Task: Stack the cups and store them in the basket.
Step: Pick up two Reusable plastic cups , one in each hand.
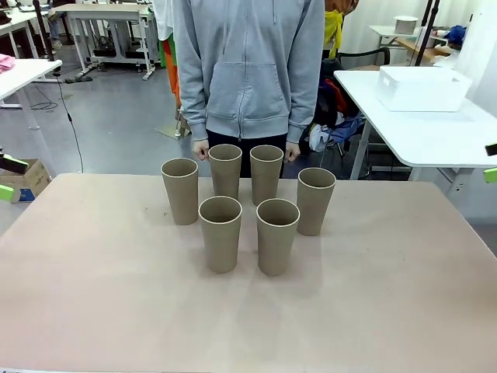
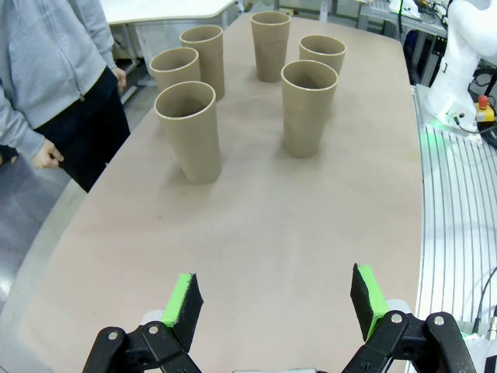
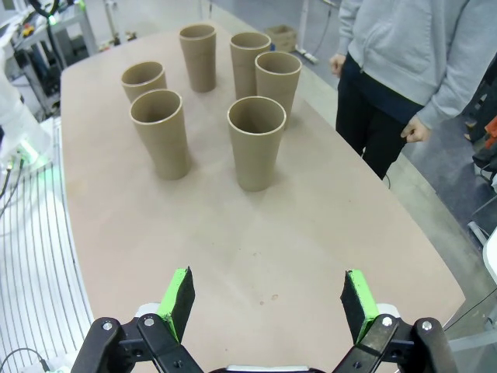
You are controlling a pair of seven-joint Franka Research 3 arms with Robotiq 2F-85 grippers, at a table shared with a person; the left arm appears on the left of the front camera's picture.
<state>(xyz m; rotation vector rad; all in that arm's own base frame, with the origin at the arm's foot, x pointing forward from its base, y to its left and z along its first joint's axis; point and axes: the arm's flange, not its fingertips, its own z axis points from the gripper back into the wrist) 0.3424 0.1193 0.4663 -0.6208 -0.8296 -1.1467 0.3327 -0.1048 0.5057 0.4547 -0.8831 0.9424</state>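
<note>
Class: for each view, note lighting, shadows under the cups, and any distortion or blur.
Front view: even, diffuse light; cups cast faint soft shadows on the matte table; no glare, all sharp. Left wrist view: wide-angle lens makes cups lean apart and bows the table edge. Right wrist view: same bowing, soft shadows, nothing blurred.

Robotics lab, open-plan: white worktable (image 1: pixel 101 9) at 11 o'clock, second worktable (image 1: pixel 411 132) at 2, bare grey floor (image 1: pixel 116 116) between, cardboard box (image 1: pixel 29 177) at 9 — white robot base (image 2: pixel 464 54) with red button (image 2: pixel 488 102).
</note>
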